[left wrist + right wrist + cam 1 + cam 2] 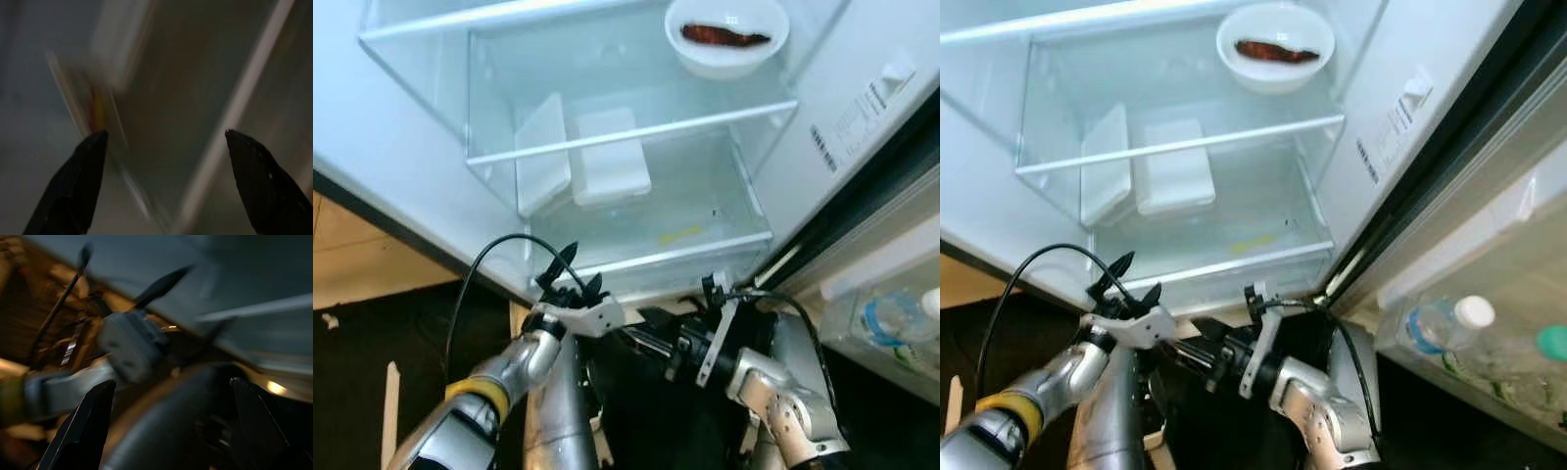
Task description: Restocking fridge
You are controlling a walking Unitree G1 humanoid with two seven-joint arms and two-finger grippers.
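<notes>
Left eye view is showing my left gripper, fingers spread wide and empty, nearer the boxes at twelve o'clock.

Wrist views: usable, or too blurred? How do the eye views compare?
Left wrist view: dark and motion-smeared; only the open jaws of the left gripper read cleanly. Right wrist view: also dim and streaked, right gripper jaws apart. Eye views: bright, fairly sharp; the white bowl and shelf containers read clearly, with mild glare on the glass shelves.
</notes>
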